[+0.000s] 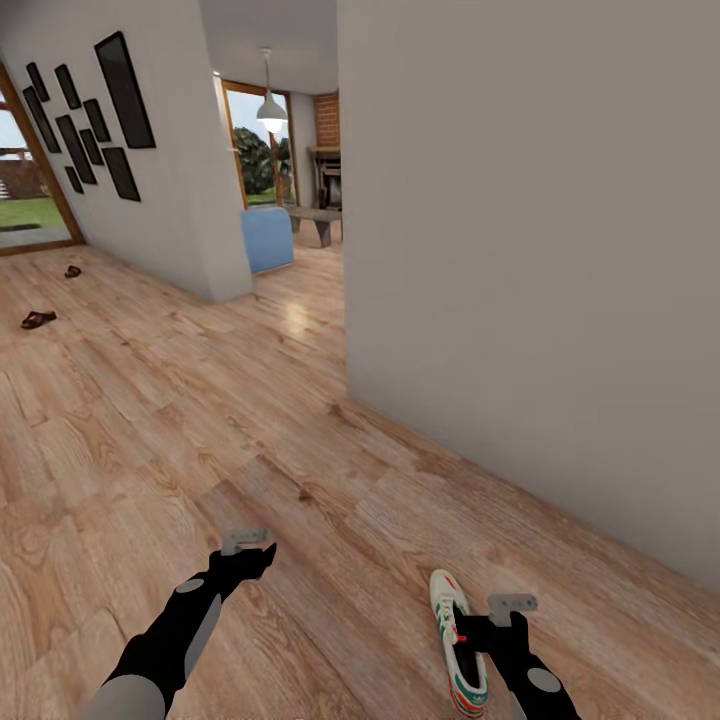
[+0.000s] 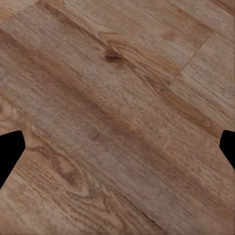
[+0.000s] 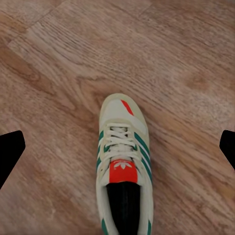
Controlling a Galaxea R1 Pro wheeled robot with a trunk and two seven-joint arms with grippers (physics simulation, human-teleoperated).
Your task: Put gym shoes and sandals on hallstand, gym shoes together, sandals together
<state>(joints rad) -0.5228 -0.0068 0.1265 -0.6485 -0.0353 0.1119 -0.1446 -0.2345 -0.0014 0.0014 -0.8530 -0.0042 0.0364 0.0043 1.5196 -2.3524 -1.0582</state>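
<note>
The robot is about to pick up one gym shoe (image 3: pixel 123 166). It lies on the wood floor (image 1: pixel 300 470) right under the right gripper (image 1: pixel 490 632), whose jaws are wide apart. The left gripper (image 1: pixel 255 562) hangs open over bare floor. Two sandals (image 1: pixel 39 319) lie far off. Next, the right arm should go down and close on the shoe.

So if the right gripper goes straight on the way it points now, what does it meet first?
Most likely the gym shoe. In the right wrist view it lies between the spread fingertips of the right gripper, tongue and opening facing the camera, with the corridor floor around it. How far off it is cannot be judged.
</note>
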